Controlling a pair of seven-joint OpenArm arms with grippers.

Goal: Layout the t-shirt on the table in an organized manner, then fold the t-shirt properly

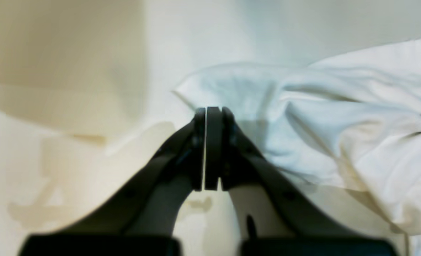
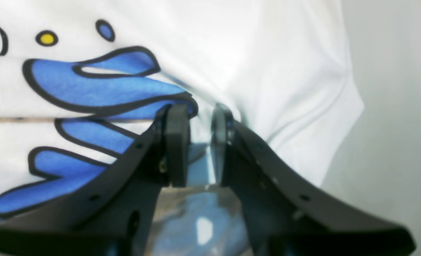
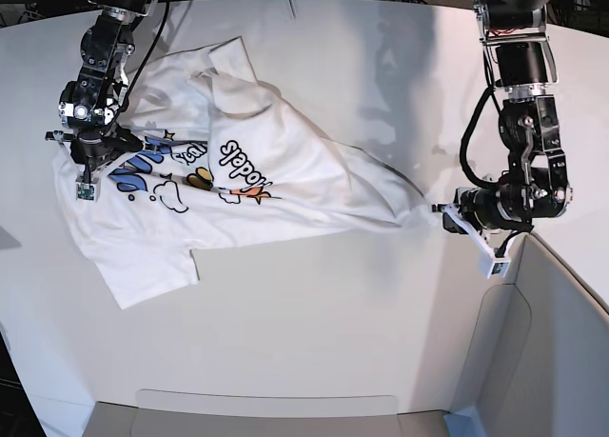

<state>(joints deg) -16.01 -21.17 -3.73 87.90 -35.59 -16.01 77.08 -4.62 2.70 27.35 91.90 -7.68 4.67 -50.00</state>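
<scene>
The white t-shirt (image 3: 285, 170) lies crumpled and slanted across the back of the white table (image 3: 333, 313), print side up, one sleeve near the front left. My right gripper (image 3: 84, 161) stands on its left part. In the right wrist view this gripper (image 2: 199, 110) holds a raised fold of t-shirt (image 2: 267, 53) beside the blue lettering, and creases run toward it. My left gripper (image 3: 445, 215) is at the shirt's drawn-out right tip. Close up, the left gripper (image 1: 210, 108) has its pads together on the hem of the t-shirt (image 1: 356, 117), with a thin white sliver between them.
A grey panel (image 3: 533, 342) rises at the front right, close under the left arm, and another low panel (image 3: 266, 413) runs along the front edge. Cables hang behind the table's far edge. The table's curved edge shows at the far left.
</scene>
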